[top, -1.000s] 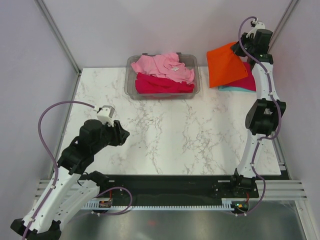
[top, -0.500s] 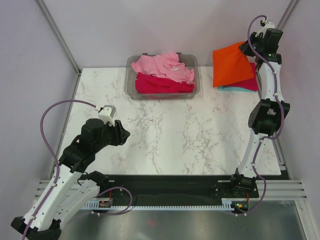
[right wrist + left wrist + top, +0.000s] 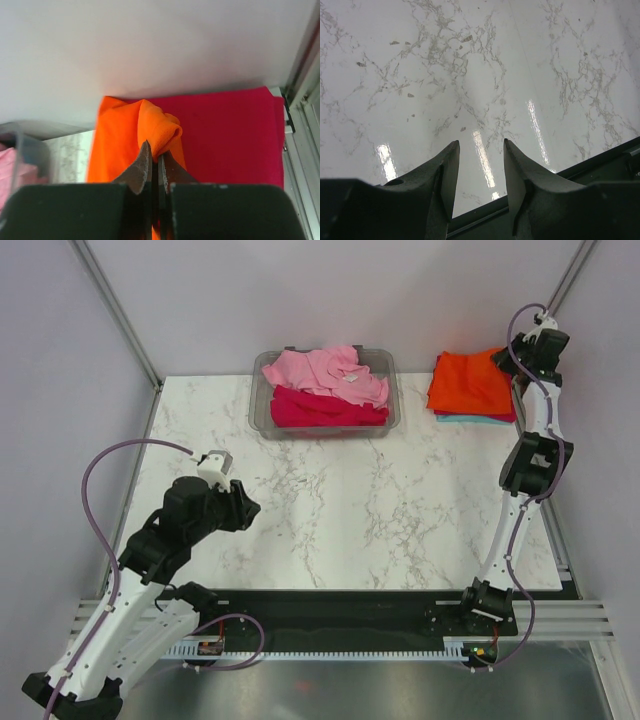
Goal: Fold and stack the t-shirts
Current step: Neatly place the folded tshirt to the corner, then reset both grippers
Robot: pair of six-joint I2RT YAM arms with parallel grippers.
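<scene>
1. Bright orange soft cloth t-shirt [image 3: 468,383]: folded, lay on top of the stack at the table's far right corner.
2. Crimson folded shirt [image 3: 230,135]: lay directly beneath the orange one; a teal shirt [image 3: 455,418] edge showed at the stack's bottom.
3. Right gripper [image 3: 154,150]: jaws pinched a bunched fold of the orange cloth.
4. Light pink t-shirt [image 3: 325,370]: lay crumpled over a crimson-magenta t-shirt [image 3: 325,410] in the grey see-through plastic bin [image 3: 256,405], far centre.
5. Left gripper [image 3: 481,145]: jaws spread, nothing between them, above the white marble-patterned table [image 3: 350,500].
</scene>
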